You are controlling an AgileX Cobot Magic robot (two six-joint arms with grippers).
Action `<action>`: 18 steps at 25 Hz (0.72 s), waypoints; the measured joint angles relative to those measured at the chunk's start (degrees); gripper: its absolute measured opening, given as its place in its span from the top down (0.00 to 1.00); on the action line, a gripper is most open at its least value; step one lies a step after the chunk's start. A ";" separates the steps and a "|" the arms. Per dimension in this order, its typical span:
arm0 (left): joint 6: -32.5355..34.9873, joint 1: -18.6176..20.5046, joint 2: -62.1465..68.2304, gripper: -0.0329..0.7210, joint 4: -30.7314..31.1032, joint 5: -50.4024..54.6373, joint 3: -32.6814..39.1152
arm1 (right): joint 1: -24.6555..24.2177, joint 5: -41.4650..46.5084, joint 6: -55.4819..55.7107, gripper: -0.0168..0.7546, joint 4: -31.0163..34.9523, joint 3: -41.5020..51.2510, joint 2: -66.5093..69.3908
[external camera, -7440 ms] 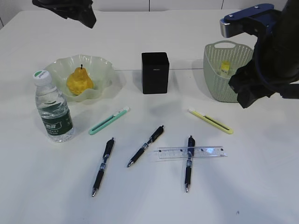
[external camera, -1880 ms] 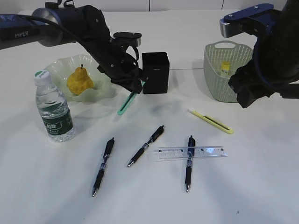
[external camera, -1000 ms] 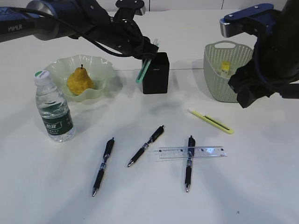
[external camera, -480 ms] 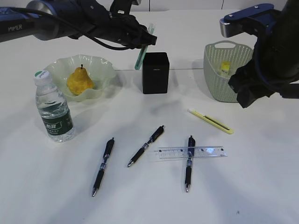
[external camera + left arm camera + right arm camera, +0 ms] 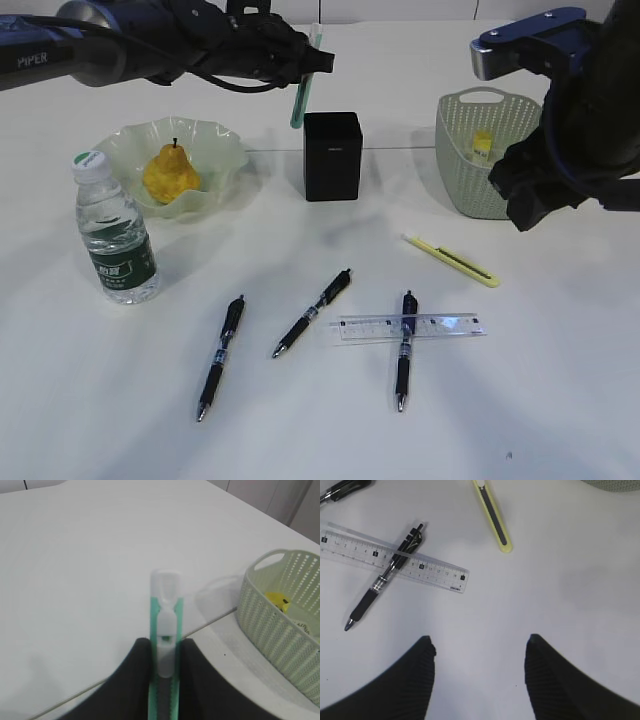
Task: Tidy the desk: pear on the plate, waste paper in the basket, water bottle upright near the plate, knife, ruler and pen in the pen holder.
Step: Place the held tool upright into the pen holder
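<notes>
My left gripper (image 5: 308,60) is shut on a green knife (image 5: 299,100), which hangs tilted just above and left of the black pen holder (image 5: 331,155). In the left wrist view the knife (image 5: 165,605) sticks out between the fingers (image 5: 137,665). A yellow knife (image 5: 452,260), the clear ruler (image 5: 410,326) and three pens (image 5: 313,312) lie on the desk (image 5: 560,380). One pen (image 5: 385,577) crosses the ruler (image 5: 432,572). The pear (image 5: 171,172) sits on the plate (image 5: 225,150). The water bottle (image 5: 115,235) stands upright beside it. My right gripper (image 5: 480,642) hovers open over bare desk.
The sage green basket (image 5: 460,175) stands at the back right with a yellow crumpled scrap (image 5: 483,143) inside; it also shows in the left wrist view (image 5: 280,630). The right arm's bulk (image 5: 580,120) hangs in front of the basket.
My left gripper has carried the green knife upward and a little right, from the desk beside the water bottle to above the pen holder's left edge. The right arm has not moved.
</notes>
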 joint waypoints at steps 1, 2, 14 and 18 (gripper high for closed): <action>0.00 0.00 0.00 0.81 -0.14 -0.35 0.00 | 0.00 0.00 0.00 0.42 0.00 0.00 0.00; 0.00 0.00 0.00 0.81 -0.13 -0.63 0.00 | 0.00 0.00 0.00 0.42 0.00 0.00 0.00; 0.00 0.00 0.00 0.81 -4.21 -4.42 0.00 | 0.00 -0.13 0.00 0.42 0.00 0.00 0.00; 0.03 -0.22 0.33 0.81 -6.82 -5.94 0.00 | 0.00 -0.13 0.00 0.42 0.00 0.00 0.00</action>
